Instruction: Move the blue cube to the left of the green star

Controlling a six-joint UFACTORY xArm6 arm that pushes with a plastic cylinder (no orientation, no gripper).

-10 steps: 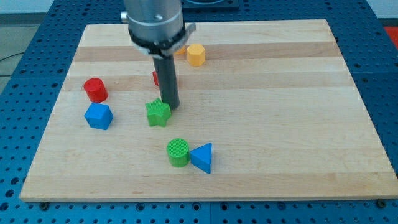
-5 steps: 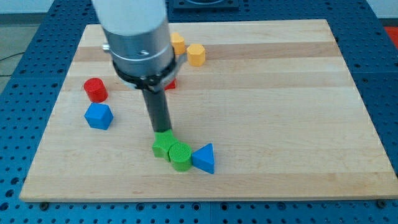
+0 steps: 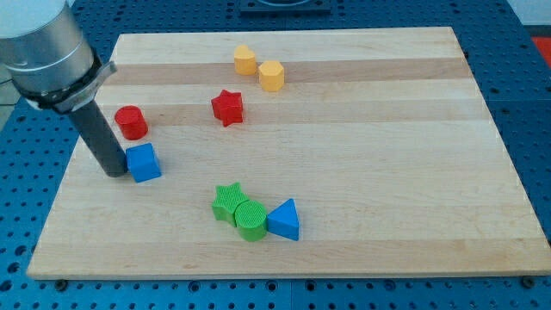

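The blue cube point(image 3: 144, 163) sits on the wooden board at the view's left. My tip point(image 3: 114, 173) rests on the board right against the cube's left side. The green star point(image 3: 227, 201) lies lower and to the right of the cube, near the view's bottom centre. It touches a green cylinder point(image 3: 250, 219) on its lower right.
A blue triangular block point(image 3: 285, 220) sits against the green cylinder's right. A red cylinder point(image 3: 131, 122) stands just above the blue cube. A red star point(image 3: 227, 108) lies at upper centre. Two yellow blocks point(image 3: 245, 60) point(image 3: 271, 76) sit near the top edge.
My tip pushed the green star down against the green cylinder, then swung left to the blue cube's left side. The cube has shifted slightly right.
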